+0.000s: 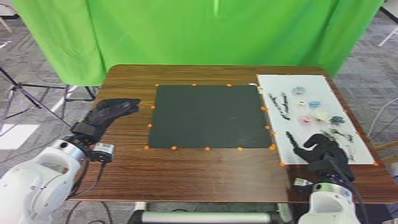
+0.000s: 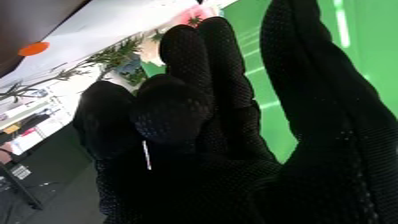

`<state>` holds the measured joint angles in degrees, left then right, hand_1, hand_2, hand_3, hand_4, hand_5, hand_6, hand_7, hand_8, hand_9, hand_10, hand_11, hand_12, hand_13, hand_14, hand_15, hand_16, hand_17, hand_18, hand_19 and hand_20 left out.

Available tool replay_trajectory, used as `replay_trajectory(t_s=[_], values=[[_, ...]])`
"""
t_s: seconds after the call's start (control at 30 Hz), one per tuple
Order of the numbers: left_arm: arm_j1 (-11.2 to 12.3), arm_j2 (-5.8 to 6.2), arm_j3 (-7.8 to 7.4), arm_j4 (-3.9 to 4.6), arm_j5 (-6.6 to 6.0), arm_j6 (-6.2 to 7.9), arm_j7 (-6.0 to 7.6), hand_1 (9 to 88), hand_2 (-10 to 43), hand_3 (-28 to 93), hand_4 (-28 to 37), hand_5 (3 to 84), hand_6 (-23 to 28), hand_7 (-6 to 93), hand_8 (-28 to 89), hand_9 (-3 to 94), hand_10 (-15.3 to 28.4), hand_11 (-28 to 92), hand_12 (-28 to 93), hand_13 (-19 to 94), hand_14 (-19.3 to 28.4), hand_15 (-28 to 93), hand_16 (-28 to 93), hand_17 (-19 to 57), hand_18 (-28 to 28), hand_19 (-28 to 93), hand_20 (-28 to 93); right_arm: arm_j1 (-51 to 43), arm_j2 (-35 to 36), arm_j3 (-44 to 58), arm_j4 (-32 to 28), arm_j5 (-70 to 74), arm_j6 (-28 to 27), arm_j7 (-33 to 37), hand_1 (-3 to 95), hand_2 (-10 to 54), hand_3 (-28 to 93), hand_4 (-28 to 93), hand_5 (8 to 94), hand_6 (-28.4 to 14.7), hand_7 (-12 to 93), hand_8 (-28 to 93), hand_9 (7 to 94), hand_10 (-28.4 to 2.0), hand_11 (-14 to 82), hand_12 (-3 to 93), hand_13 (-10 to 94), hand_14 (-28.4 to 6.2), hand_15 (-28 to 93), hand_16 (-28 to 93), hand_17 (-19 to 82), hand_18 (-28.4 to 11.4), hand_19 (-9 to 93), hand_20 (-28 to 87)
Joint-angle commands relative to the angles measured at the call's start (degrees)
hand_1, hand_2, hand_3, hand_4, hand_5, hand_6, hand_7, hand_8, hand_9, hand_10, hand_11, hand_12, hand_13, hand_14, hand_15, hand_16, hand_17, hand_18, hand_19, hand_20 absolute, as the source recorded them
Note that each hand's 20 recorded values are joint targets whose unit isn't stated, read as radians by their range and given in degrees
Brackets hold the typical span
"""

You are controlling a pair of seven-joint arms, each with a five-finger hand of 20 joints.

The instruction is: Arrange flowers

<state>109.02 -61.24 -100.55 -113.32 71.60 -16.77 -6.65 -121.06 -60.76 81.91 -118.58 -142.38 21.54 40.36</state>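
My right hand [image 1: 324, 151] is over the near part of the white board [image 1: 293, 80], its thumb spread from its fingers. Beyond it on the board lie a pink flower [image 1: 306, 119], a dark teal flower [image 1: 338, 120], a blue flower [image 1: 314, 104] and a pale teal flower [image 1: 298, 90]. Green sprigs [image 1: 339, 134] are beside the hand, and dark twigs [image 1: 274, 103] lie along the board's left side. In the right wrist view, my right hand [image 2: 204, 175] has some fingers bent, with a leafy sprig [image 2: 114, 54] and a pink flower [image 2: 191, 16] behind them. My left hand [image 1: 108, 112] is relaxed at the table's left.
A dark square mat [image 1: 210, 117] edged with orange markers covers the middle of the brown table [image 1: 204, 172]. The white board adjoins its right side. A green curtain [image 1: 209, 35] hangs behind the far table edge, and a tripod [image 1: 31, 95] stands at the left.
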Motion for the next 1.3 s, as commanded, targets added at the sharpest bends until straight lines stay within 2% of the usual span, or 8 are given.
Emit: replay_trajectory(t_s=[0.03, 0.13, 0.3, 0.43, 0.67, 1.0, 1.23, 1.3], values=[[0.6, 0.55, -1.36, -1.60, 0.14, -1.35, -1.59, 29.5, 2.4, 58, -16.0, 42.5, 7.6, 8.3, -5, 40.3, 16.2, 17, 11, 30, 17.4, 7, 0, 2.9, 9.5, 8, 11, 2.0, 2.2, -1.9, 2.0, 1.3, -14.1, 1.9, 47.4, -9.5, 62, -23, 47.7, -0.1, 56, -4, 60.9, -13.6, 53.8, 47.1, 79, -4.3, 73, 35, 56, -13.9, 93, 63], [0.4, 0.96, -1.20, -1.90, 0.29, -1.17, -1.60, 29.5, 2.4, 58, -15.8, 42.5, 7.6, 8.2, -5, 40.2, 16.1, 17, 11, 30, 17.4, 7, 0, 2.9, 9.5, 8, 11, 4.1, 2.9, -1.7, 2.4, 3.5, -19.4, 2.8, 49.3, -9.5, 60, -23, 47.4, -0.4, 54, 9, 61.5, -13.6, 54.0, 47.1, 79, -4.1, 73, 35, 57, -13.6, 93, 63], [1.4, 1.48, -1.77, -2.62, 0.12, -1.17, -2.58, 29.8, 2.5, 57, -15.8, 42.5, 7.6, 8.2, -5, 40.1, 16.2, 17, 11, 30, 17.4, 7, 0, 2.8, 9.5, 8, 11, 6.9, 3.3, 0.1, 2.2, 10.4, -26.8, 4.6, 51.2, -9.5, 59, -21, 47.2, -1.3, 51, 15, 62.9, -13.4, 50.2, 51.6, 80, -3.7, 73, 35, 57, -13.2, 93, 63], [2.1, 1.81, -2.42, -3.00, 0.04, -1.13, -2.74, 29.8, 2.6, 57, -15.7, 42.4, 7.6, 8.1, -5, 39.9, 16.1, 17, 11, 30, 17.4, 7, 0, 2.7, 9.5, 8, 11, 8.0, 4.3, 0.9, 2.1, 14.9, -29.7, 5.5, 53.6, -9.5, 56, -19, 47.5, -1.5, 50, 19, 64.9, -13.0, 44.9, 54.6, 81, -3.4, 72, 35, 58, -12.8, 93, 62], [2.2, 1.95, -2.93, -3.16, -0.26, -1.64, -3.40, 29.9, 2.7, 57, -15.6, 42.3, 7.7, 8.0, -5, 39.7, 16.1, 17, 11, 30, 17.5, 7, 0, 2.7, 9.4, 8, 11, 8.3, 5.0, 1.9, 2.0, 16.4, -30.9, 6.7, 57.4, -9.5, 52, -17, 48.0, -1.5, 49, 22, 67.4, -12.0, 38.6, 58.0, 81, -3.1, 71, 35, 59, -12.4, 93, 60], [1.7, 1.76, -3.13, -3.10, -0.46, -3.59, -4.68, 30.0, 2.8, 57, -15.5, 42.0, 7.6, 7.7, -5, 39.5, 16.2, 17, 11, 30, 17.6, 7, 0, 2.5, 9.3, 8, 11, 5.9, 3.5, 2.2, 2.2, 12.1, -30.4, 8.3, 60.0, -9.5, 51, -15, 47.3, -1.8, 49, 22, 67.6, -11.7, 32.6, 61.8, 82, -2.7, 70, 35, 59, -11.9, 93, 59], [1.3, 1.49, -3.31, -3.02, -0.67, -5.89, -5.72, 30.2, 3.0, 57, -15.5, 41.9, 7.6, 7.7, -5, 39.3, 16.2, 17, 11, 29, 17.6, 7, 0, 2.4, 9.3, 8, 11, 5.3, 2.8, 2.3, 3.0, 14.6, -30.0, 8.6, 65.4, -9.5, 50, -13, 51.2, -2.8, 44, 21, 72.4, -11.1, 25.7, 58.0, 85, -1.2, 65, 34, 61, -9.4, 93, 49], [0.9, 1.55, -3.13, -2.95, -0.73, -6.05, -6.10, 30.2, 3.0, 57, -15.5, 41.9, 7.7, 7.6, -5, 39.4, 16.2, 17, 11, 29, 17.6, 7, 0, 2.4, 9.2, 8, 11, 5.3, 2.8, 2.4, 3.1, 15.5, -29.6, 8.6, 67.7, -9.5, 50, -12, 54.0, -3.3, 41, 21, 74.4, -10.9, 24.0, 56.6, 86, -0.8, 62, 34, 62, -8.3, 92, 46]])
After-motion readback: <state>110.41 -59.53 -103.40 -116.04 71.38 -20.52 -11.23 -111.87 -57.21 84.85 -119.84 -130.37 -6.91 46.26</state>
